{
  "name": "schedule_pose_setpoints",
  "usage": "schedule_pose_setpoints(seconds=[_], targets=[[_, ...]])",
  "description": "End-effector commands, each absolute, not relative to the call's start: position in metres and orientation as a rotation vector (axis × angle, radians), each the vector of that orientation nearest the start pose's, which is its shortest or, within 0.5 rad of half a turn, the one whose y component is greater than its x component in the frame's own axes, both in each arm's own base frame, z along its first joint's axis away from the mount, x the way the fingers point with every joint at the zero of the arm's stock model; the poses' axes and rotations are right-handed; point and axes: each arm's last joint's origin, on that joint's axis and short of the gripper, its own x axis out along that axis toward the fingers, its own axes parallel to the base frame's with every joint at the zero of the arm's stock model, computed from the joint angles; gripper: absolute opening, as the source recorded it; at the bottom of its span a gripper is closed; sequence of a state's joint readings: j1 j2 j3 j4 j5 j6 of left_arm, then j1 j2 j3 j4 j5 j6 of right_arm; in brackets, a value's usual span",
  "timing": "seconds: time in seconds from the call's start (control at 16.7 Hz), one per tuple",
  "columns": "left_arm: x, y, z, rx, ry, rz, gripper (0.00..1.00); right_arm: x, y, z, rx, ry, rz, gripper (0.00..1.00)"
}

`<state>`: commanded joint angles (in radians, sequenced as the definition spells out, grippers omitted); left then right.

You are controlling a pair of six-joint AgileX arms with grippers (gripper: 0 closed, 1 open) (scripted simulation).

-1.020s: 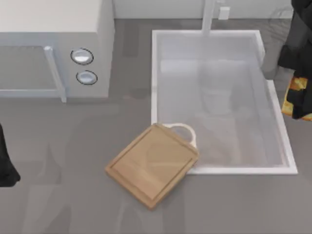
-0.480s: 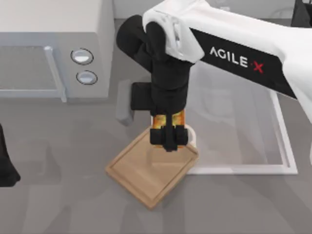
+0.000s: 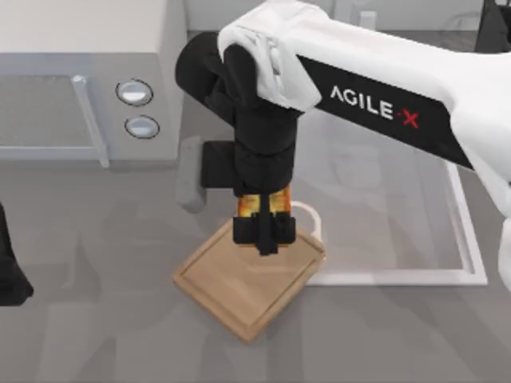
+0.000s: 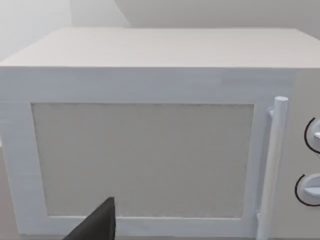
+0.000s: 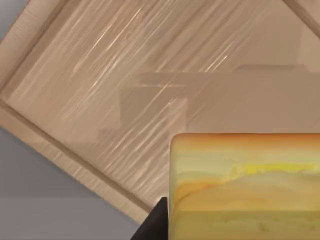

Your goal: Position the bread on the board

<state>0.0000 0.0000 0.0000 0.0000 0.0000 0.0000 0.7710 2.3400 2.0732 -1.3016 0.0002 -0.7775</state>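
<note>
Bread (image 3: pixel 263 203) is sitting clamped between the fingers of the right gripper (image 3: pixel 264 233), showing as an orange-gold chunk just above the dark fingertips in the top view. In the right wrist view the bread (image 5: pixel 245 185) is hanging in front of the camera with the pale wood of the board (image 5: pixel 125 80) spread out beneath it, its shadow falling on the grain, so it is being held over the board and I cannot tell whether it is touching the surface. The gripper is pointing down over the board's (image 3: pixel 239 283) upper corner, near the white loop handle (image 3: pixel 310 215). The board is lying tilted on the grey table (image 3: pixel 96 319), one corner overlapping the rim of the sink (image 3: pixel 471 263) to its right. The right arm is reaching in from the upper right across the sink. The left arm is resting at the table's left edge, and its wrist camera is facing the door of the microwave (image 4: pixel 145 160)
</note>
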Motion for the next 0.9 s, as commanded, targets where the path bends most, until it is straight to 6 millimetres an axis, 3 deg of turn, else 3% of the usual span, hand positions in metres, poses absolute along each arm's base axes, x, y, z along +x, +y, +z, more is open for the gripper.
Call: schedule_pose_setpoints(seconds=[0.9], targets=[[0.106, -0.001, 0.16, 0.0, 0.0, 0.0, 1.0, 0.327, 0.327, 0.14, -1.2, 1.211, 1.206, 0.0]])
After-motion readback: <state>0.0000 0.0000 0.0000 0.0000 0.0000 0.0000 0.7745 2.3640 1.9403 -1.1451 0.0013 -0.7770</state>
